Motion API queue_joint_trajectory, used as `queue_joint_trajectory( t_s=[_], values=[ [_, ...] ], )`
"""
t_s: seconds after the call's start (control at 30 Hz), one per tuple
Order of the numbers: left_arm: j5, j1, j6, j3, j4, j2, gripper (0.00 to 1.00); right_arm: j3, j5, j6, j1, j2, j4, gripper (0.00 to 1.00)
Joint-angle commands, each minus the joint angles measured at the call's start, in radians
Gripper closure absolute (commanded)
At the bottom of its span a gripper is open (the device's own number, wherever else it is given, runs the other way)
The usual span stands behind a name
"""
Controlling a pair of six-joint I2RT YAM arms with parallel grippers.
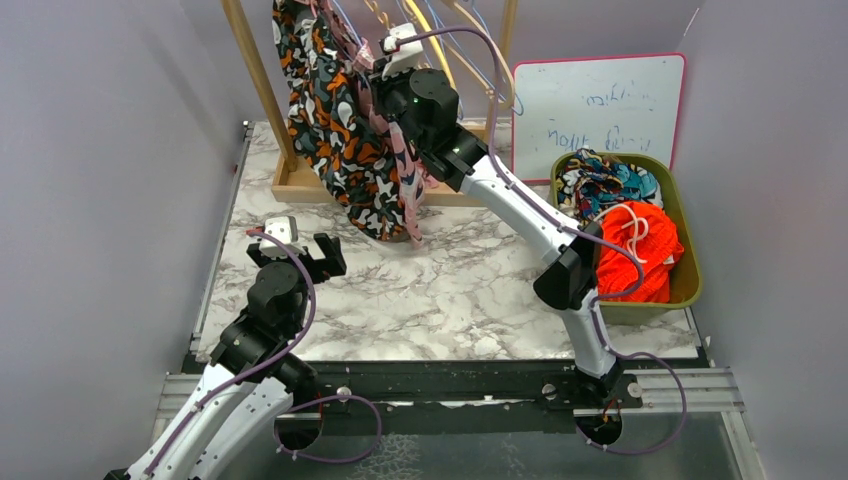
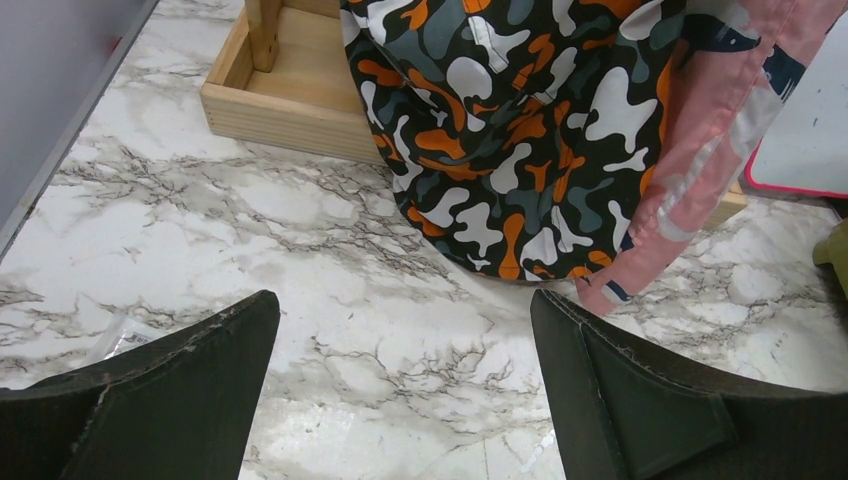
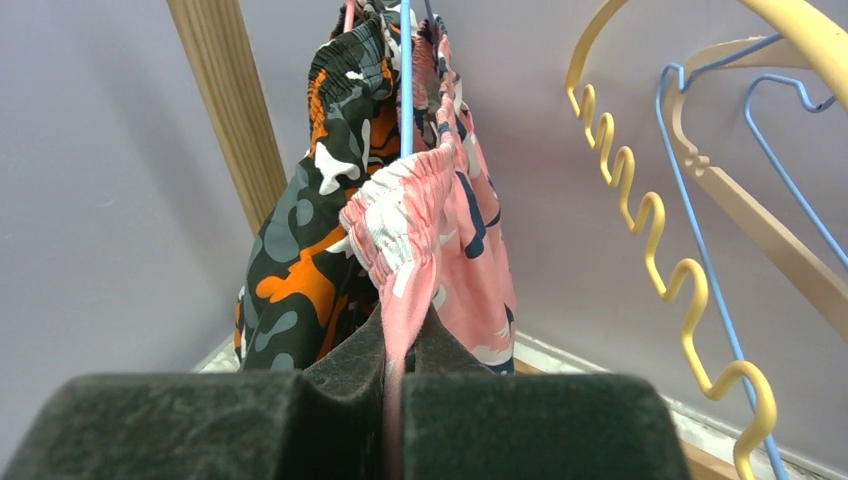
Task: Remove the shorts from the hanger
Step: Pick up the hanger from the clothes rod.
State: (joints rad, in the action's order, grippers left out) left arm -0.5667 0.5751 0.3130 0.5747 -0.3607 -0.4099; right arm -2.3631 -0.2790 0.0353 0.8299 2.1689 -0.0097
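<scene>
High at the rack, the right claw [image 3: 400, 340] is pinched tight on the gathered waistband of the pink shorts [image 3: 440, 230], a fold of fabric squeezed between its pads. That grip sits just under the blue hanger [image 3: 404, 80] that carries them, which makes sense: taking the elastic edge lets the arm drag the shorts off the wire rather than tug at loose cloth lower down. The camo shorts [image 3: 300, 260] hang right against the pink pair on their left, fabric touching, so a careless pull could drag both.

Room is tight on that side. The wooden post [image 3: 225, 110] stands close behind the camo pair, and the yellow hanger [image 3: 640, 220] with its wavy arm hangs bare to the right. The freest way out looks to be toward the arm's own side and down.

Well above the table [image 1: 450, 300], the left claw [image 1: 310, 255] hangs wide open, gripping nothing, pointed at the hems near the rack base [image 2: 290, 95]. It seems parked ready to help. Bare marble lies between it and the hems.

At the right edge, the bin [image 1: 690, 290] already holds the orange shorts [image 1: 635, 250] and a multicolour pair [image 1: 605, 180], so I judge the pink pair goes there next.
</scene>
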Motion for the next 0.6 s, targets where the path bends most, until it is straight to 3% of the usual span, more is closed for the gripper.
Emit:
queue_joint_trajectory(
  t_s=[0.0,0.2,0.57],
  values=[
    [0.011,-0.007,-0.009,-0.009,0.018,-0.002,0.01,0.031,-0.021,-0.026,-0.001,-0.084,0.164,0.99],
    [0.016,-0.009,-0.011,-0.007,0.017,-0.009,0.01,0.17,-0.082,-0.025,0.0,-0.161,0.286,0.99],
    [0.016,-0.015,-0.011,-0.007,0.018,-0.006,0.01,0.266,-0.088,-0.019,0.0,-0.22,0.396,0.99]
  ],
)
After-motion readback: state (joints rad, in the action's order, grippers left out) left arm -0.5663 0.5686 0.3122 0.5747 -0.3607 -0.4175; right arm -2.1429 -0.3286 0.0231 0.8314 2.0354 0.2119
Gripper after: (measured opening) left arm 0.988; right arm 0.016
